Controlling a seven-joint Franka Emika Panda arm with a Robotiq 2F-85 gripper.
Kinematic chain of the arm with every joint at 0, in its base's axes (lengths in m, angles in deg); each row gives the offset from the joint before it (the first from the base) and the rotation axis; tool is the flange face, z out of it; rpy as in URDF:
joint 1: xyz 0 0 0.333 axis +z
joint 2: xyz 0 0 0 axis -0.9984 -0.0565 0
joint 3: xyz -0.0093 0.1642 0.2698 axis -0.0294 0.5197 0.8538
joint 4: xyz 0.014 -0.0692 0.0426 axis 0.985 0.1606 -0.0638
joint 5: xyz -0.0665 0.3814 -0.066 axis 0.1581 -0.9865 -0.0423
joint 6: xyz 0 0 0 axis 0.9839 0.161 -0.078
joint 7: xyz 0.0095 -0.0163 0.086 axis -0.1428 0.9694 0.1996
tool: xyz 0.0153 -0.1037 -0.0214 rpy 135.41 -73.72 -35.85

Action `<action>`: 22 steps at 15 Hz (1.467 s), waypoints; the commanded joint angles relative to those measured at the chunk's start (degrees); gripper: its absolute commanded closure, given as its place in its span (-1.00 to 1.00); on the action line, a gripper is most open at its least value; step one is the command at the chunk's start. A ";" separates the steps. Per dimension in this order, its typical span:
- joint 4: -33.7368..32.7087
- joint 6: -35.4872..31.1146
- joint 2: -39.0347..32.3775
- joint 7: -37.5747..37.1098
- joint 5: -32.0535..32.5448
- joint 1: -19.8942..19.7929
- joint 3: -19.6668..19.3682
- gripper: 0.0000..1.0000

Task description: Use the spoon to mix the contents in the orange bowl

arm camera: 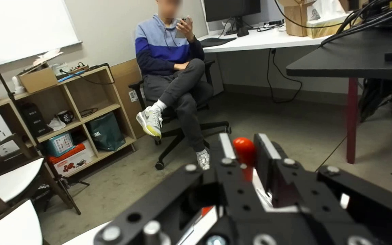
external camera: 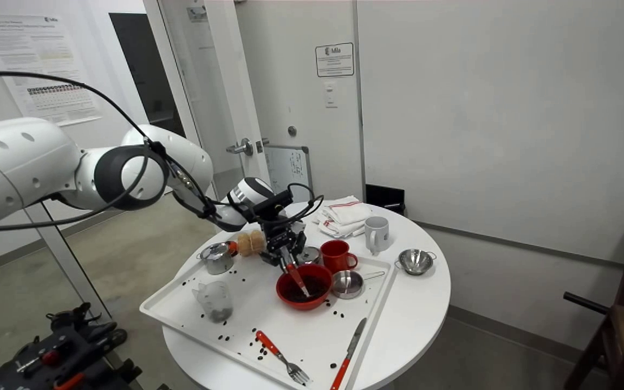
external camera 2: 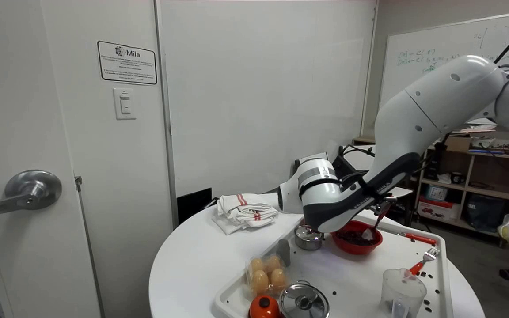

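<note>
spoon, slanting into the orange bowl; its red handle stands above the rim, its paler head goes down into the dark contents within; how deep the head reaches cannot be told; gripper, higher than the orange bowl, with jaws closed onto the handle, parted only by its thickness; the handle's rounded, glossy end shows between the pads in the wrist view; handling, as judged: spoon probably light and stiff, hardly fragile, though the smooth handle may turn or slip under sideways load; the hold near the handle's upper end suits stirring, since it leaves the fingers clear of the contents, yet the long free length below gives resistance more leverage; a lower hold would resist twisting better but bring the fingers nearer the orange bowl; the contents, loose and bean-like, should yield readily; slow circles are advisable, as a push against the wall might slide the orange bowl toward the red mug or the metal pan, both close beside it.
</note>
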 commanded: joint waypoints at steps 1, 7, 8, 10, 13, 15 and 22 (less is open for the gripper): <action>-6.91 3.79 -4.28 4.09 -0.21 1.44 0.12 0.84; -7.80 3.50 -3.04 2.47 -0.76 2.46 1.00 0.84; -8.52 3.72 -3.03 2.40 -0.94 2.34 0.88 0.83; -10.67 4.59 -3.13 2.43 -1.38 1.82 0.52 0.83; -14.49 5.77 -3.54 2.39 -1.93 0.56 -0.31 0.83; -15.87 6.68 -3.34 2.10 -2.72 -0.68 -0.59 0.83; -17.54 9.78 -4.07 0.45 -5.73 -1.34 -1.48 0.83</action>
